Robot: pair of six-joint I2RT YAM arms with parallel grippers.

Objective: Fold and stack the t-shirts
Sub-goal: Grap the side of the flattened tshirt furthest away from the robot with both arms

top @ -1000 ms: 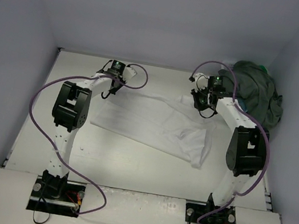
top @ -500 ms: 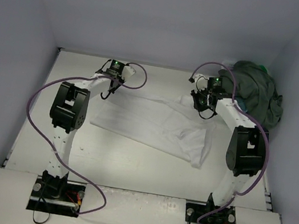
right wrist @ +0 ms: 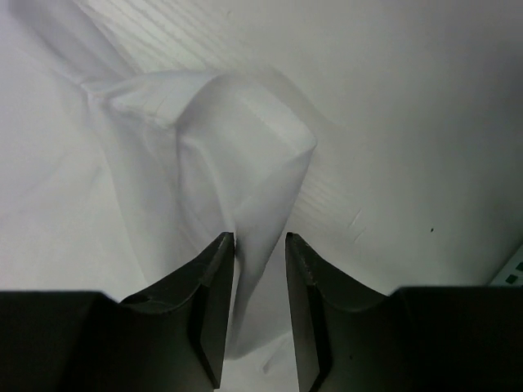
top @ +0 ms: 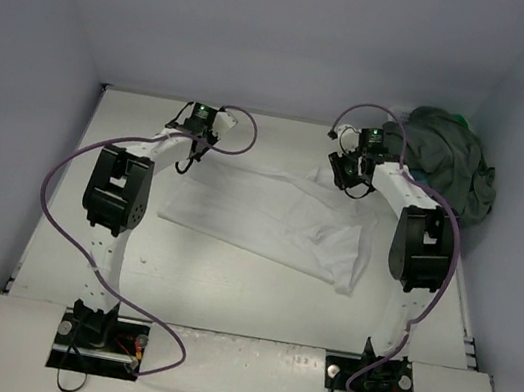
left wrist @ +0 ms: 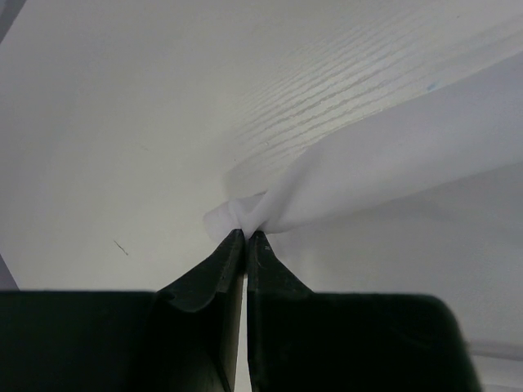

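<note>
A white t-shirt [top: 268, 219] lies spread across the middle of the table. My left gripper [top: 191, 153] is at its far left corner. In the left wrist view that gripper [left wrist: 246, 234] is shut on a pinched tip of the white cloth [left wrist: 384, 155]. At the shirt's far right corner is my right gripper [top: 345, 175]. In its wrist view it [right wrist: 260, 238] is open, with a raised fold of white cloth [right wrist: 245, 155] running between the fingers and a gap on the right side. A dark olive-grey shirt [top: 450, 168] is heaped at the back right, with a bit of bright green [top: 468, 121] behind it.
Grey walls close in the table on the left, back and right. Purple cables loop off both arms. A slatted white strip [top: 466, 346] shows at the lower right of the right wrist view.
My right gripper has shifted a little back and left over the shirt's far right corner. The left gripper has risen a little, holding its corner.
</note>
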